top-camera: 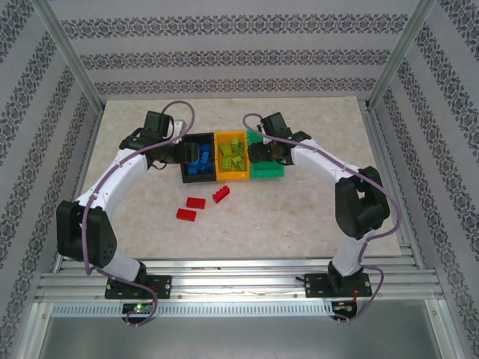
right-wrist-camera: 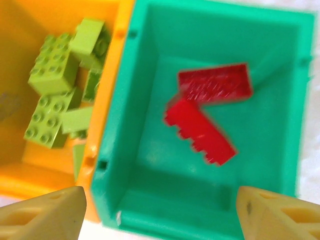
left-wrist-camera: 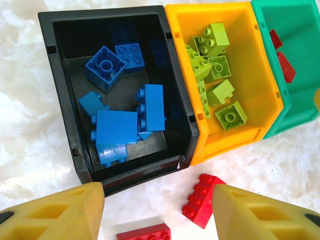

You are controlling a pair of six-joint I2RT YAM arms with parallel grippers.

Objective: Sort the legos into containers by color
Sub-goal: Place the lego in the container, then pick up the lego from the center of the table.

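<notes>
Sorting looks nearly finished. Bench (top-camera: 314, 217) carries three bins: black bin (left-wrist-camera: 62, 100) with blue legos (left-wrist-camera: 117, 127), orange-yellow bin (left-wrist-camera: 227, 145) with yellow-green legos (left-wrist-camera: 231, 115), green bin (right-wrist-camera: 125, 125) with two red legos (right-wrist-camera: 215, 84). Left gripper (left-wrist-camera: 157, 200) and right gripper (right-wrist-camera: 160, 200) hover, fingers wide apart, holding nothing. Three loose red bricks (top-camera: 195, 203) lie before the bins; one sits near the black bin's front corner, so descend from the open side, fingers spanning its narrow width.

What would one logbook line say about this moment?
blue bricks: black bin | yellow-green bricks: orange bin | two red bricks: green bin | three red bricks: table | left gripper, right gripper: open
</notes>
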